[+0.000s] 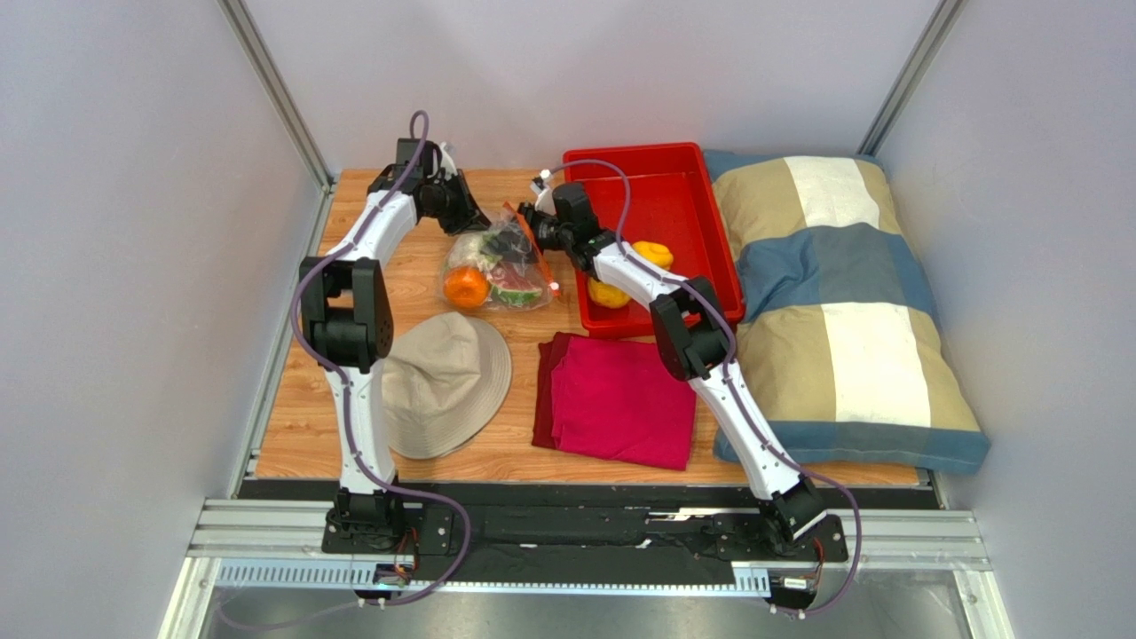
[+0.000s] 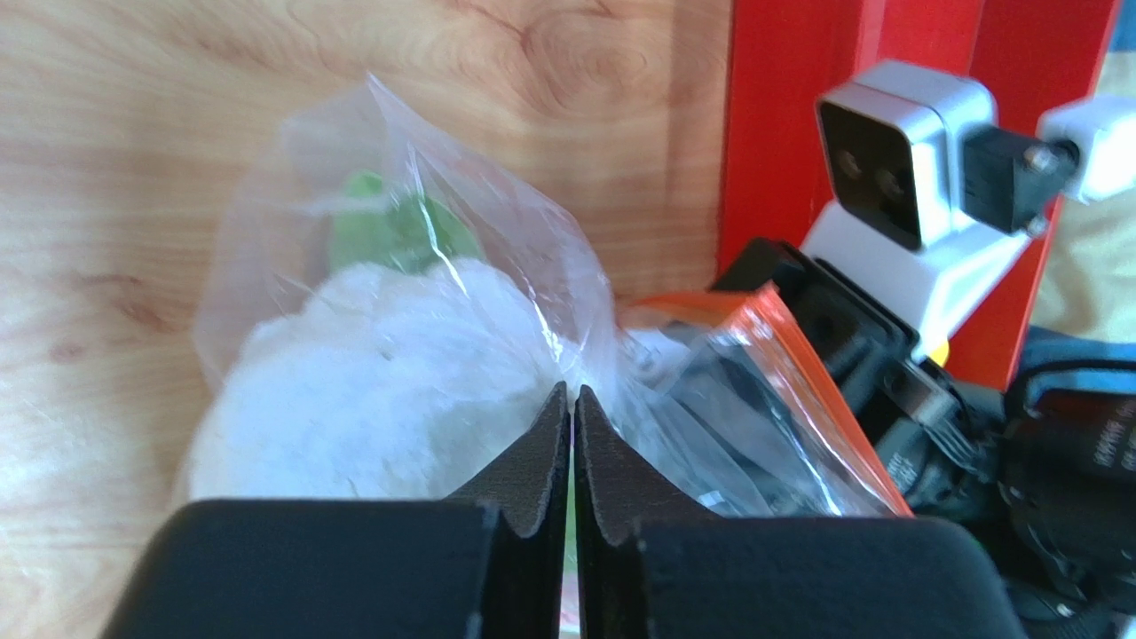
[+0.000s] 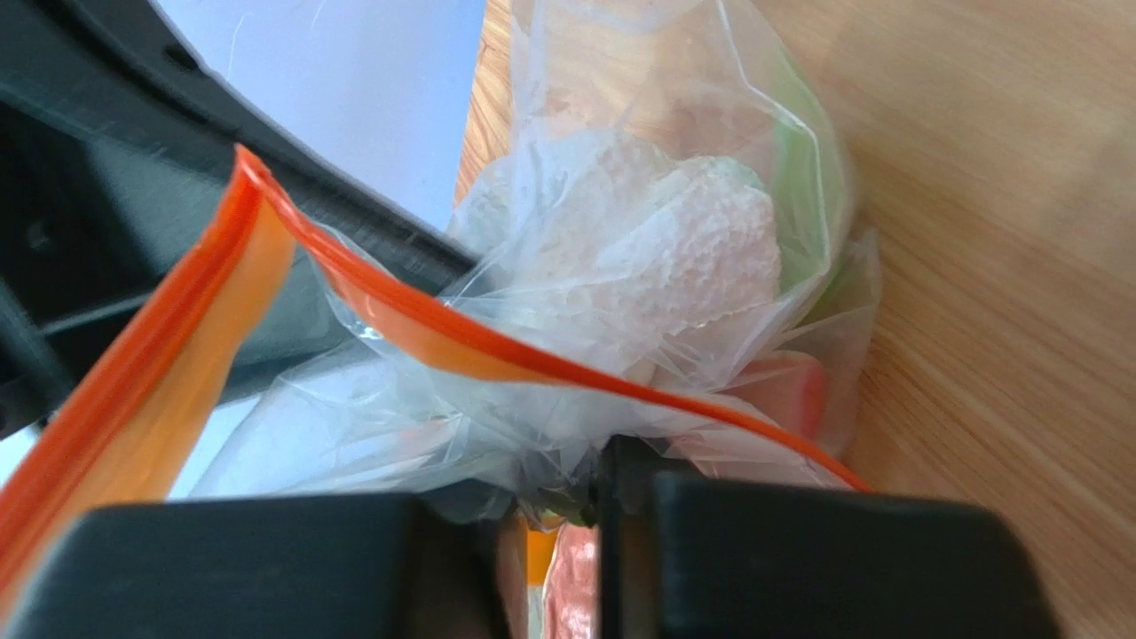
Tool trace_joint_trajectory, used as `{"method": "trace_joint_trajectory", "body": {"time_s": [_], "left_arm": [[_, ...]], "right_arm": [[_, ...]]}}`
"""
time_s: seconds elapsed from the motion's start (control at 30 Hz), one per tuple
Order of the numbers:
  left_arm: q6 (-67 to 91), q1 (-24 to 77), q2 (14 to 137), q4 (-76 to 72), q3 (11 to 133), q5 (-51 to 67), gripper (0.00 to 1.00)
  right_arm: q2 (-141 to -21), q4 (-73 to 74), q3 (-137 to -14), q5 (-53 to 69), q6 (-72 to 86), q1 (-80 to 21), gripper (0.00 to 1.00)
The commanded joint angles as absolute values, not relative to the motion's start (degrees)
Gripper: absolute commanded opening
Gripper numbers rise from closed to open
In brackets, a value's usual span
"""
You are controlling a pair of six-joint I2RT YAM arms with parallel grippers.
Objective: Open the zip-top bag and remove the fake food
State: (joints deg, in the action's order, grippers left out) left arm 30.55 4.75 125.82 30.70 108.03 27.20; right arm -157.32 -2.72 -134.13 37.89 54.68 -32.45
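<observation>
Two sets of fingers meet over the far middle of the bench (image 1: pixel 304 406), one on each side of the zip-top bag (image 1: pixel 500 266), which lies just left of the red tray (image 1: pixel 667 173) and beyond the sun hat (image 1: pixel 447 380). Our left fingers (image 2: pixel 540 459) are pressed together on a fold of the clear film beside the white cauliflower (image 2: pixel 387 386). Our right fingers (image 3: pixel 627 486) stand narrow, with bunched plastic caught between them just under the orange-red zip strip (image 3: pixel 440 333).

We judge that this opposed hold is meant to draw the two lips apart, and in the right wrist view the strip already bows open. Inside the bag we can make out an orange (image 1: pixel 466 286) and a watermelon slice (image 1: pixel 514 282). Two yellow pieces (image 1: pixel 652 253) lie in the tray, which is likely where removed food goes. The folded red cloth (image 1: pixel 620 400) and the striped pillow (image 1: pixel 840 306) lie clear of the work.
</observation>
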Motion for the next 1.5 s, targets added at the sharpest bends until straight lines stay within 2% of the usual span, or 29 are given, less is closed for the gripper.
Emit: {"method": "trace_joint_trajectory", "body": {"time_s": [0.0,0.17,0.37,0.47,0.63,0.83,0.93,1.07,1.23,1.47], "left_arm": [[28.92,7.65,120.77,39.81,109.85,30.6,0.07],[24.0,7.82,114.71,40.96,112.06,27.68,0.25],[20.48,10.63,105.04,36.75,105.57,25.93,0.43],[20.92,13.08,104.33,36.74,104.85,24.44,0.64],[17.23,18.27,102.32,36.49,104.16,17.33,0.63],[15.29,20.92,103.7,39.54,105.81,9.51,0.69],[15.99,20.92,107.38,43.04,111.52,8.62,0.7],[16.17,20.92,111.53,47.19,118.55,8.7,0.64],[13.72,20.92,113.46,47.72,119.09,9.93,0.63],[10.64,20.92,114.87,47.99,118.83,13.09,0.7]], "right_arm": [[-153.56,-8.35,-132.37,34.37,54.67,-32.61,0.0],[-149.33,-4.67,-130.08,35.24,53.0,-32.61,0.0],[-145.03,1.73,-128.58,34.81,50.28,-32.52,0.0],[-144.84,3.51,-128.41,34.1,49.92,-32.52,0.0],[-143.44,6.86,-126.92,32.35,51.06,-32.52,0.0],[-141.86,10.72,-125.78,30.85,47.91,-32.61,0.0],[-140.02,12.3,-124.55,29.54,44.75,-32.78,0.0],[-137.99,14.24,-122.61,27.6,42.36,-33.05,0.0],[-136.67,13.8,-120.94,28.39,41.4,-33.05,0.0],[-136.23,14.15,-121.38,28.48,40.34,-33.22,0.0]]}}
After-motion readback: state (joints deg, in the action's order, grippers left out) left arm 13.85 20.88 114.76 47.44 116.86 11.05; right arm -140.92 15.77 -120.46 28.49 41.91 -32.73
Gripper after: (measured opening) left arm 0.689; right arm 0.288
